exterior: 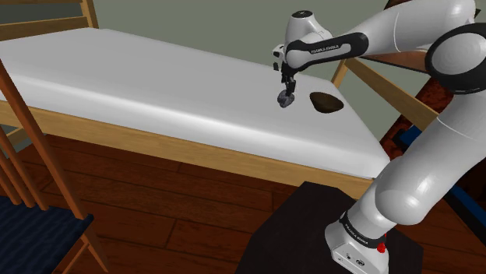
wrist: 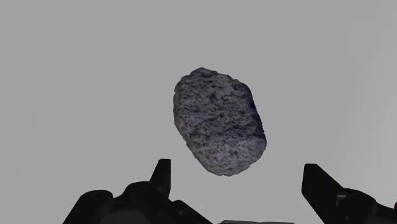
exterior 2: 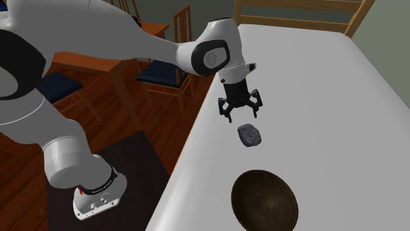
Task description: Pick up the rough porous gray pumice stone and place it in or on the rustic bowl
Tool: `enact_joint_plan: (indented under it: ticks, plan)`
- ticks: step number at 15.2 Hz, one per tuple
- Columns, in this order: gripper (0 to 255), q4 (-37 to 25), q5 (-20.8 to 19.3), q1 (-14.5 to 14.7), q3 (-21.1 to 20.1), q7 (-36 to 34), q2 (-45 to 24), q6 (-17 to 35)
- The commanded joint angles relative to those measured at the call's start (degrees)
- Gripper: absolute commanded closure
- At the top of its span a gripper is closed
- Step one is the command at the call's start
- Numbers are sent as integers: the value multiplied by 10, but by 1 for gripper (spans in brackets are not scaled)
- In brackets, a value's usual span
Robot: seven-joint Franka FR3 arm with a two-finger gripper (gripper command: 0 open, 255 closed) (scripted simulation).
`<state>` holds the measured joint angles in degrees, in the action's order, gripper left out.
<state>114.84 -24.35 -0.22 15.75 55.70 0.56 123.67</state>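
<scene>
The black gripper [exterior 2: 240,113] hangs over the white mattress [exterior 2: 315,98] in the upper middle of the second exterior view, its two fingers spread wide with nothing between them. The grey, pitted pumice stone [exterior 2: 250,134] lies on the mattress just below and slightly right of the gripper in that frame, apart from the fingers. It sits between the gripper and the dark brown bowl [exterior 2: 264,200], which stands further down near the lower edge. In the wrist view the stone [wrist: 219,121] sits ahead of the open fingers [wrist: 162,175], roughly centred between them but a little nearer one than the other. Its long axis runs away from the gripper at a slant, closer to crosswise than parallel to the line joining the fingertips. The fingers would therefore likely close across the stone's narrower width. In the shoulder view the gripper [exterior: 287,97] sits just left of the bowl [exterior: 327,102], right of centre.
</scene>
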Motion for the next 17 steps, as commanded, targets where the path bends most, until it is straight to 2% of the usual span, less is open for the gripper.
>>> enact_joint_plan:
  ticks: [1, 7, 14, 15, 17]
  plan:
    - [0, -2, -1, -2, 2, 5, -15, 17]
    - [0, 11, -1, -10, 9, 5, -38, 56]
    - [0, 11, -1, -10, 9, 5, -38, 56]
    - [255, 11, -1, -10, 9, 5, -38, 56]
    - [255, 11, -1, -10, 9, 5, -38, 56]
